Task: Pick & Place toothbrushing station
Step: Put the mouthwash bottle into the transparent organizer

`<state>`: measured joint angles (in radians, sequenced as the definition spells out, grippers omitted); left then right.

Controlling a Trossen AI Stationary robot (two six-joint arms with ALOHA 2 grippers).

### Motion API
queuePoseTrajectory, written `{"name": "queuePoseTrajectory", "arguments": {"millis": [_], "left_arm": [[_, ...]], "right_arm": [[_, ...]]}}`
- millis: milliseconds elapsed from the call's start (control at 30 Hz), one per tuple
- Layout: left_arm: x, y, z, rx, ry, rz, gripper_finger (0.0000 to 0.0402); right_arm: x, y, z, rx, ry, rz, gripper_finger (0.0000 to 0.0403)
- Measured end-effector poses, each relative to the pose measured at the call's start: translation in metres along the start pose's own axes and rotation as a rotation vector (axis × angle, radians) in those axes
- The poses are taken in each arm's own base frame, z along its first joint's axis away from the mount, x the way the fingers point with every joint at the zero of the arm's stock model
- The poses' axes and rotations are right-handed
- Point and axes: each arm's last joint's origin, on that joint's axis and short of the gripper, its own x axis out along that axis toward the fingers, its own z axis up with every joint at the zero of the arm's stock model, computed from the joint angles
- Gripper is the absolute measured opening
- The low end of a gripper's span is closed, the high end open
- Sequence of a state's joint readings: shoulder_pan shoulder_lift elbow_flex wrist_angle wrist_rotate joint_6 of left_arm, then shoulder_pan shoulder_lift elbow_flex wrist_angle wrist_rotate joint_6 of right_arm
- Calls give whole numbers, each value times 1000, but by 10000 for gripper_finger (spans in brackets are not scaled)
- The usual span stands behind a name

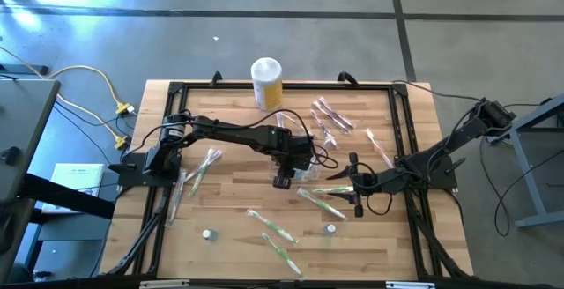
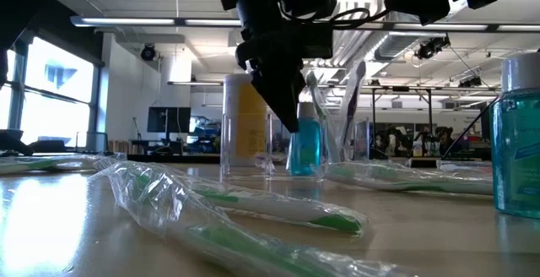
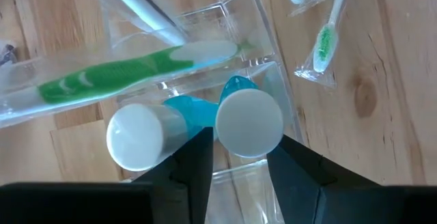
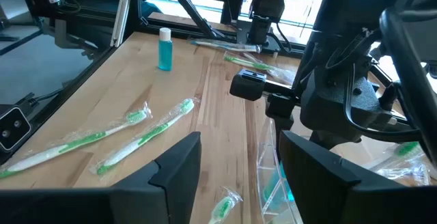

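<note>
We see two dark arms over one wooden table [image 1: 238, 263]. The left gripper [image 1: 283, 181] hangs over the middle of the table, directly above one white-capped blue bottle [image 3: 249, 121]. We cannot tell whether it grips that bottle or only straddles it. The right gripper [image 4: 240, 142] sits just right of it, open and holding nothing.

Below the left gripper stands the one station [image 3: 273, 80], a clear plastic holder, upright with its open side up, near the table's middle. Its long axis seems to run left to right, though its clear walls make this hard to judge. It holds two bottles: the one under the gripper and a second white-capped one [image 3: 136, 136] beside it. One green toothbrush [image 3: 116, 80] in a clear wrapper stands leaning in it, to the right of the bottles.

Farther out, two more small bottles stand loose toward the near edge, one to the left [image 1: 209, 233] and one to the right [image 1: 330, 228]. About six wrapped green brushes [image 1: 267, 222] lie scattered to the left and near side. About four wrapped pink brushes [image 1: 331, 113] lie at the far right. They overlap, so these counts are not exact. One yellow canister [image 1: 266, 82] with a white lid stands at the far edge.
</note>
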<state>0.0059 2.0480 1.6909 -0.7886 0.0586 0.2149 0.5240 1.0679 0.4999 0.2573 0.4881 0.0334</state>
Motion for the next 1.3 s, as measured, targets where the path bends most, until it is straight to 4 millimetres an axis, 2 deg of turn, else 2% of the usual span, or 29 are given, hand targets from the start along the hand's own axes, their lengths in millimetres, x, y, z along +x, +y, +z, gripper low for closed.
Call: {"name": "queuePoseTrajectory", "arguments": {"millis": [533,900,1100,1300], "left_arm": [[-27,1,12,-47,16,-6,131],[-28,-1,8,-68,63,-11,131],[-30,-9,8,-56,74,1,131],[-39,-16,6,-42,98,12,131]], "right_arm": [[0,0,0,-4,0,-1,192],[0,0,0,-4,0,-1,192],[0,0,0,-3,0,-3,192],[0,0,0,-7,-1,-3,192]]}}
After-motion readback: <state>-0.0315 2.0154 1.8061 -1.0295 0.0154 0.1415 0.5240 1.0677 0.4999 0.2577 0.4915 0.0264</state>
